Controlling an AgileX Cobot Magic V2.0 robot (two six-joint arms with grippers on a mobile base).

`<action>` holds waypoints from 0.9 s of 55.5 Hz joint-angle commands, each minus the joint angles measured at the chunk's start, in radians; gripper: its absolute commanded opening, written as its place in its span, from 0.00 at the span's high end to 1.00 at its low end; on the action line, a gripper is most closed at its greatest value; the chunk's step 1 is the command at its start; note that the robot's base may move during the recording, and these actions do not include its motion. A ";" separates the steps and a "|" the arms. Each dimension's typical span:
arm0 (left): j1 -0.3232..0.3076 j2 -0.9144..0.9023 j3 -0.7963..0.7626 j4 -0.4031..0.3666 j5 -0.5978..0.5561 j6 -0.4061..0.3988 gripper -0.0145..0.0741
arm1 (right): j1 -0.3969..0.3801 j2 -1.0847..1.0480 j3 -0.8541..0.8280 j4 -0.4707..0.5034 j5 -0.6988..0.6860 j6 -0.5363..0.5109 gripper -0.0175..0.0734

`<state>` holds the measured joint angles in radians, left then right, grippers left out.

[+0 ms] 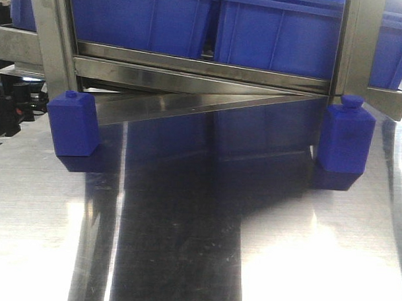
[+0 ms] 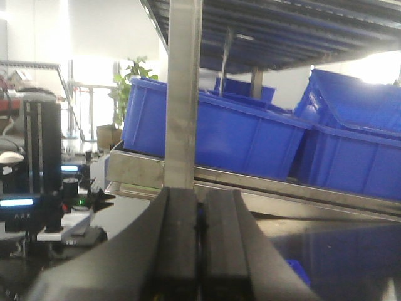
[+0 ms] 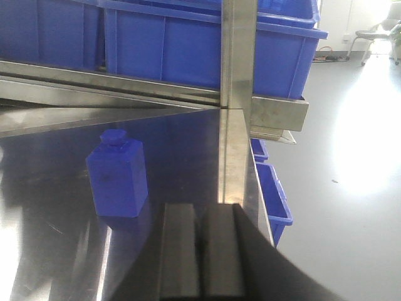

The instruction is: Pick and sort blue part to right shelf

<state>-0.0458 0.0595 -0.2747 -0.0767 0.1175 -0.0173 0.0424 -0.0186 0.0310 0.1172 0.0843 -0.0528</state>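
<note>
Nearest, the left claw (image 2: pixel 200 251) and the right claw (image 3: pixel 202 251) are both clenched with nothing between their fingers. No pick has begun, so the step in hand looks like the approach. Beyond them on the steel desk (image 1: pixel 197 256), a blue part (image 3: pixel 117 179) stands upright just in front of the right shelf (image 1: pixel 353 43), beside its right post (image 3: pixel 232 125). A second blue part (image 1: pixel 73 123) stands by the shelf's left post. Both sit lower than the shelf's front rail (image 1: pixel 203 74), untouched. Behind that rail, blue bins (image 1: pixel 278 34) fill the shelf's tier. The next move, I judge, calls for the right claw to spread its fingers, line up on the part beside the right post — keeping clear of the post itself — and close on its body before lifting toward the shelf.
</note>
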 commanded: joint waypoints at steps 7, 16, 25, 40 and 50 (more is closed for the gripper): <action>-0.006 0.246 -0.332 -0.040 0.276 -0.006 0.68 | -0.001 -0.008 -0.010 0.002 -0.084 -0.003 0.74; -0.059 0.440 -0.490 -0.059 0.431 -0.006 0.48 | -0.001 -0.008 -0.010 0.002 -0.084 -0.003 0.74; -0.117 0.621 -0.595 -0.093 0.525 -0.006 0.30 | -0.001 -0.008 -0.010 0.002 -0.084 -0.003 0.74; -0.210 0.938 -0.782 -0.186 0.593 -0.006 0.21 | -0.001 -0.008 -0.010 0.002 -0.084 -0.003 0.74; -0.269 1.179 -0.979 -0.169 0.679 -0.006 0.20 | -0.001 -0.009 -0.010 0.002 -0.100 -0.003 0.74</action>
<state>-0.2931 1.1725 -1.1491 -0.2371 0.8030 -0.0173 0.0424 -0.0186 0.0310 0.1172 0.0843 -0.0528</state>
